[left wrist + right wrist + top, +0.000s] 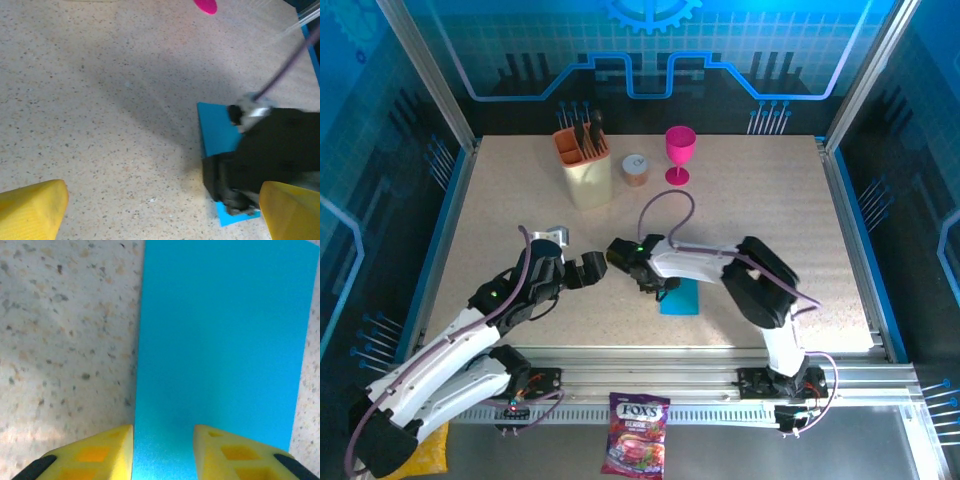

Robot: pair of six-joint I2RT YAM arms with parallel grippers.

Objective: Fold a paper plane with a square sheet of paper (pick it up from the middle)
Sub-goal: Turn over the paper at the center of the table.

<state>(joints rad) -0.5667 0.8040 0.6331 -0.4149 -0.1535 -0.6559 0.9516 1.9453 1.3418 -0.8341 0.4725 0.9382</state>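
The cyan-blue sheet of paper (684,301) lies flat on the speckled table, near the front and a little right of centre. My right gripper (653,284) hovers low over its left part. In the right wrist view the paper (220,340) looks like an upright rectangle, and my right gripper (163,452) stands open with a gap between its yellow fingers (100,455), straddling the paper's near left edge and gripping nothing. My left gripper (596,268) is wide open just left of the right one. In its view the paper (216,127) lies partly under the black right wrist.
At the back stand a cream holder with an orange insert and dark utensils (585,165), a small jar (635,170) and a pink goblet (680,152). A purple candy bag (636,432) and a yellow bag (428,455) lie off the table's front edge.
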